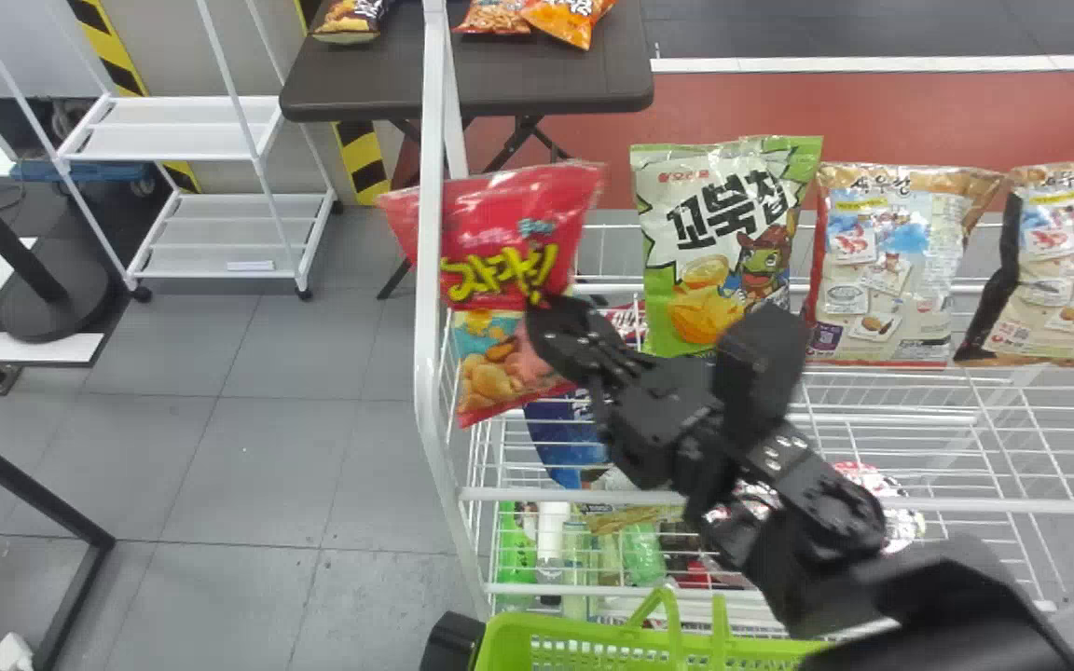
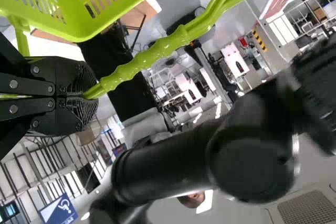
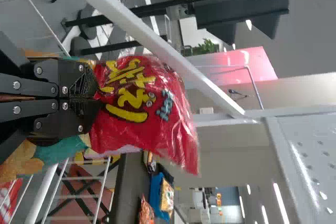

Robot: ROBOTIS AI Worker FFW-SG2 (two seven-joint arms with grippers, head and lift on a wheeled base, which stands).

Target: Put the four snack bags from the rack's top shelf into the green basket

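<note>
One snack bag (image 1: 528,210) is red with yellow lettering, the basket (image 1: 505,641) lime green, the rack (image 1: 427,354) white.

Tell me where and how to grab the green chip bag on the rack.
I'd pinch the green chip bag by its flat top seam, coming down from above: it stands upright, face toward the robot, and nothing covers that seam.

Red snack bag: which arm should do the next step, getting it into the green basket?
Right, I'd say. The right end effector is clamped on the red snack bag; the left end effector grips the handle of the green basket, so it's probably best left steadying that.
</note>
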